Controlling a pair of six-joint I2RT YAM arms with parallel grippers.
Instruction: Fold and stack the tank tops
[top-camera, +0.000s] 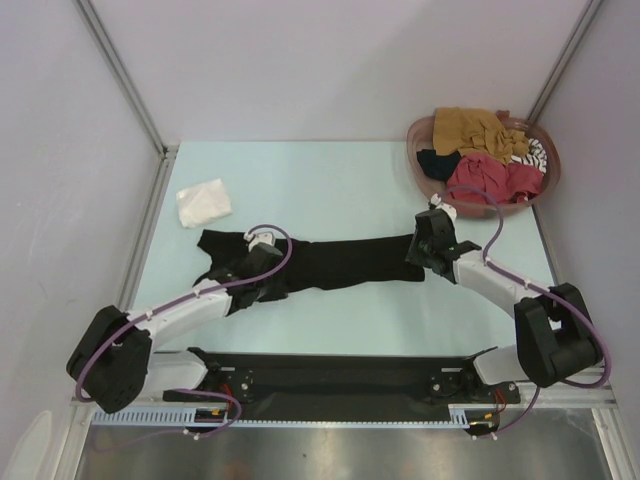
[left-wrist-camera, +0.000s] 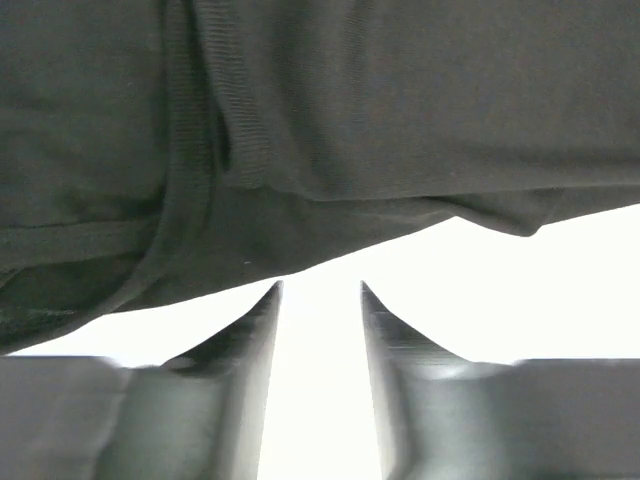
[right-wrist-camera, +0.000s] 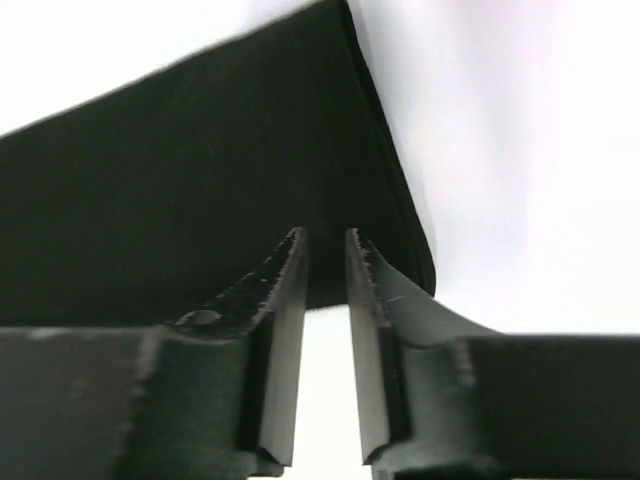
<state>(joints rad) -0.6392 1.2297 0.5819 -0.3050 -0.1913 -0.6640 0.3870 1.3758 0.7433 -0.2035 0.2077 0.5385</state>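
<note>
From the near edge of the table (top-camera: 350, 325), a bare strip runs between the arm bases and the black tank top (top-camera: 350, 262), so there is room to draw back on both sides. That top lies across the middle of the table as a long folded band, running left to right. My left gripper (left-wrist-camera: 320, 287) sits over its left end, jaws partly apart with only bare table between them; the cloth's edge lies just past the fingertips, and nothing is gripped. My right gripper (right-wrist-camera: 326, 232) is at the band's right end, jaws a narrow slit apart, tips at the folded corner, with no cloth pinched that I can see. Beyond the band the table is open toward the far edge. A folded white tank top (top-camera: 204, 203) lies near the left edge, well apart from the black one. In the far right corner the round basket (top-camera: 413, 150) holds mustard (top-camera: 475, 128), red (top-camera: 490, 178) and striped (top-camera: 535, 152) tops, close behind the right gripper.
</note>
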